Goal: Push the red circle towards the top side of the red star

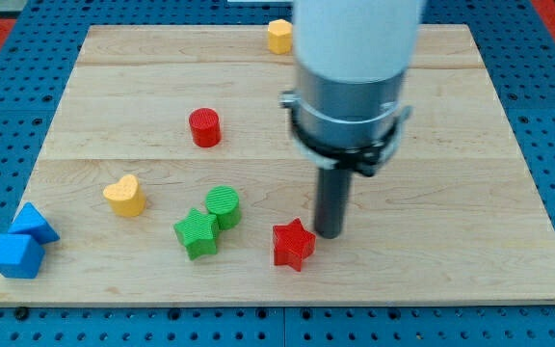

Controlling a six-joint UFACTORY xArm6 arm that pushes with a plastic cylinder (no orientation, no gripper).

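Camera view: the rod has no jaws; its tip (pixel 328 234) sits just right of the red star (pixel 293 245), while the red circle (pixel 204 127) lies well apart, up-left on the counter (pixel 470 145).

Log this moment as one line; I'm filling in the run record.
my tip: beside red star, its right | red circle: up-left of star, untouched | green star, green circle: touching
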